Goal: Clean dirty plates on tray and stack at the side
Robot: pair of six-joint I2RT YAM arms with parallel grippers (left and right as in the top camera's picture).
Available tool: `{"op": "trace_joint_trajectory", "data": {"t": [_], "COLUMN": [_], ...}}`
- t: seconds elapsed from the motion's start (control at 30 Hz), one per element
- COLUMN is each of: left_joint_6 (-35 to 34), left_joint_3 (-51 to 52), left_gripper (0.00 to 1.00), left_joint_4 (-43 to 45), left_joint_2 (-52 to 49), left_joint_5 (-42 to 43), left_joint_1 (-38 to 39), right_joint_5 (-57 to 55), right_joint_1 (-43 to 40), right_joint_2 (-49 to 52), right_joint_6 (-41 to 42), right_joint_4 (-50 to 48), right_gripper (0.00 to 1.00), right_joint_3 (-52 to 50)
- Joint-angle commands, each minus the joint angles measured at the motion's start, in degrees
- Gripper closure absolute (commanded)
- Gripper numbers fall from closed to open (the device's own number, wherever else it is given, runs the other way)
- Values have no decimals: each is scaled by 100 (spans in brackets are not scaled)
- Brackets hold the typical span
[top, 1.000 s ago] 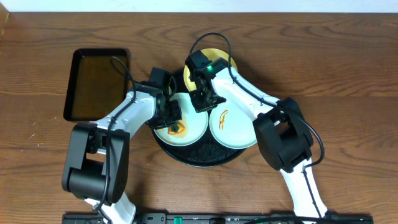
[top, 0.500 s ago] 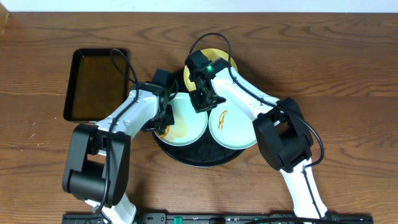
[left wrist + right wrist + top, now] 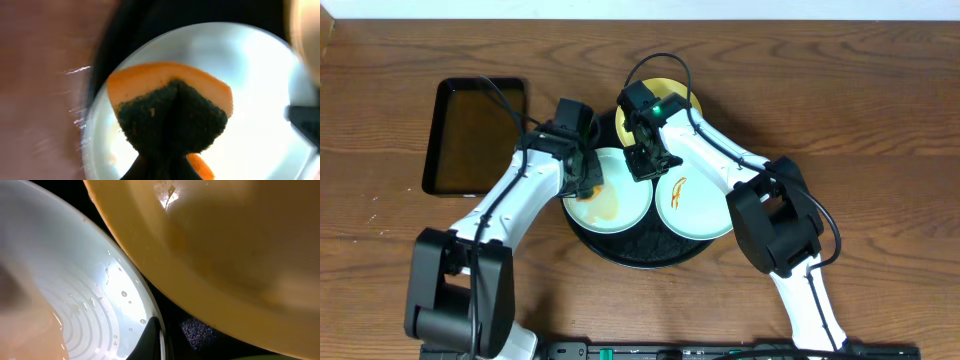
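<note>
**Sponge just above the left plate, right arm at its rim**

Wood-grain table (image 3: 880,120) fills the overhead view, with bare board to the right of and in front of the round tray (image 3: 638,258). All three plates lie on that tray. The yellow plate (image 3: 678,92) is at the back. The left mint plate (image 3: 620,210), smeared orange-brown, and the right mint plate (image 3: 705,215), with an orange squiggle, sit edge to edge in front. A strip of wood separates the round tray from the rectangular tray (image 3: 470,135) at the left. The left gripper (image 3: 587,185) is low over the left mint plate's left side. The right gripper (image 3: 646,165) is at that plate's far-right rim.

From the left wrist, blurred, the jaws are clamped on an orange sponge (image 3: 170,112), its dark green pad facing the camera, over the pale plate beside the tray's black rim.

From the right wrist, the jaws are together. One dark fingertip (image 3: 147,341) lies against the mint plate's rim, with the yellow plate just beyond. Whether the rim is pinched cannot be told.
</note>
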State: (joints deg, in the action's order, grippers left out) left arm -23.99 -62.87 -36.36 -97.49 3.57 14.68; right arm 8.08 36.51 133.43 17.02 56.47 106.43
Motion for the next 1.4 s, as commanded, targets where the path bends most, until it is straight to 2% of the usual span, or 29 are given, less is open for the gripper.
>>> {"op": "trace_joint_trajectory", "data": {"t": [0.0, 0.33, 0.4, 0.6, 0.73, 0.9, 1.0, 1.03, 1.07, 1.17, 1.37], "left_joint_6": [-13, -87, -68, -74, -74, -72, -72, -72, -74, -76, -142], "left_joint_3": [214, 249, 247, -74, -326, -365, -365, -358, -330, -166, -61], "left_gripper": [92, 92, 93, 93, 93, 93, 93, 92, 92, 93, 93], "left_joint_4": [348, 557, 468, -527, -929, -815, -697, -588, -485, -57, 715], "left_joint_2": [-341, -1156, -1156, -1045, -831, -389, -238, -245, -254, -262, -455], "left_joint_5": [831, 800, 439, -1635, -1969, -1685, -758, 33, 424, 1165, 1224], "left_joint_1": [-7, -15, -20, -24, -24, -22, -22, -22, -15, 31, 103], "right_joint_5": [-273, -275, -275, -339, -341, -356, -354, -356, -354, -354, -354], "right_joint_1": [44, 44, 44, 44, 44, 46, 44, 44, 44, 44, 44], "right_joint_2": [225, 225, 225, 225, 225, 225, 225, 225, 225, 225, 225], "right_joint_6": [140, 140, 138, 138, 140, 140, 140, 140, 140, 140, 140], "right_joint_4": [-15, -13, -11, -11, -13, -11, -13, -13, -13, -11, -9], "right_gripper": [99, 99, 98, 98, 98, 98, 99, 99, 99, 98, 98], "right_joint_3": [-59, -59, -59, -59, -59, -59, -59, -59, -59, -59, -59]}}
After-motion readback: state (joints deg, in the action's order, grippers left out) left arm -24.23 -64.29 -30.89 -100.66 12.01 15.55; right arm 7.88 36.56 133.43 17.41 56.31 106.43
